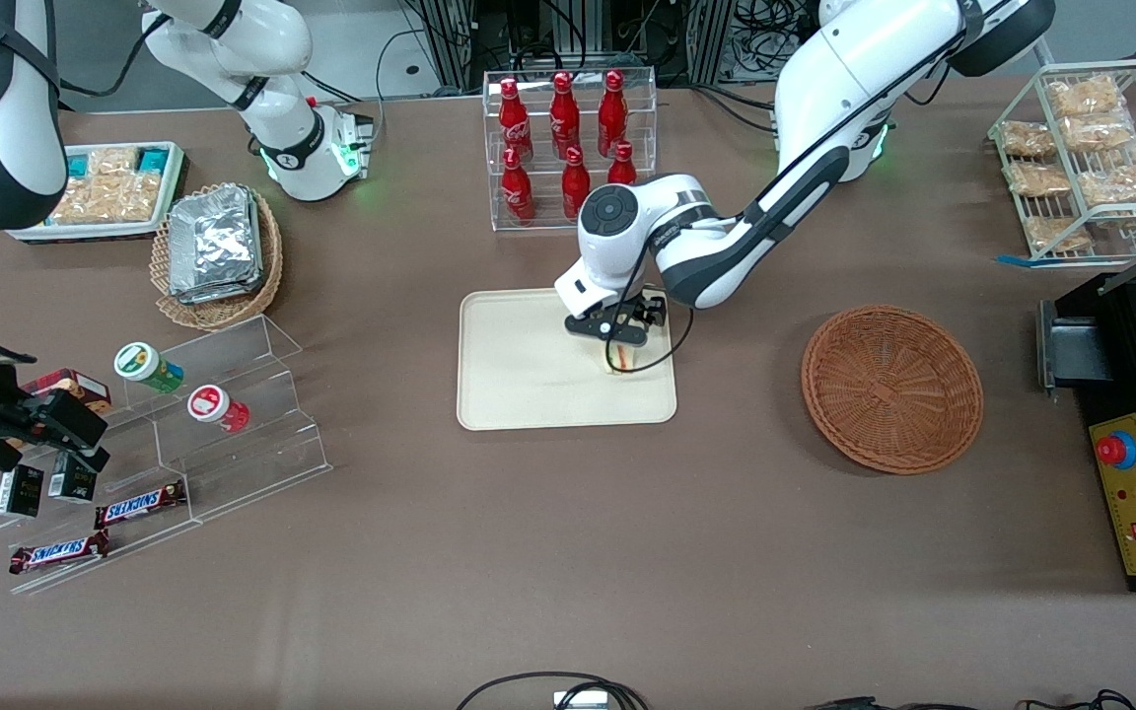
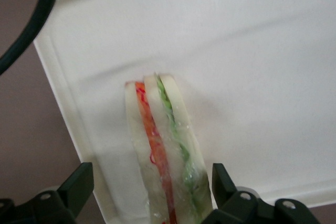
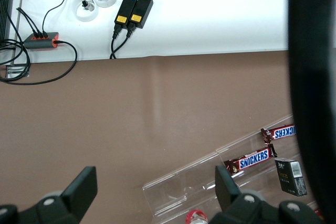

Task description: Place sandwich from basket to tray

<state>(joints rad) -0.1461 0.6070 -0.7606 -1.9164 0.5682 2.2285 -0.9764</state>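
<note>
Legible writing: "SNICKERS" on two brown bars (image 1: 139, 504) lying on the lowest steps of a clear acrylic riser (image 1: 223, 414) at the parked arm's end of the worktop (image 1: 529, 552); the same word reads in the right wrist view. Six red bottles (image 1: 564, 138) in a clear rack carry white script too small to read.

Sandwich (image 1: 619, 361): triangular wedge, pale bread, orange-red and green filling, clear wrap. It stands on edge on the tray (image 1: 519, 365), close to the tray's rim at the working arm's end, at about 3 o'clock of the tray's middle in the front view.

Gripper (image 1: 620, 347): directly above the sandwich, over the tray. In the wrist view the fingers (image 2: 224, 182) stand wide, one on each side of the sandwich (image 2: 165, 156); one has a clear gap to the bread, the other is just beside it, and whether it touches cannot be told.

Basket (image 1: 891, 388): reddish-brown wicker, round, on the worktop toward the working arm's end, well apart from the tray, holding nothing visible.

Others: tan wicker basket of foil packets (image 1: 215, 245); white tray of snack packets (image 1: 109, 189); wire rack of bagged snacks (image 1: 1086, 148); two round tubs (image 1: 183, 385) on the riser; black control box with red button (image 1: 1135, 493).
</note>
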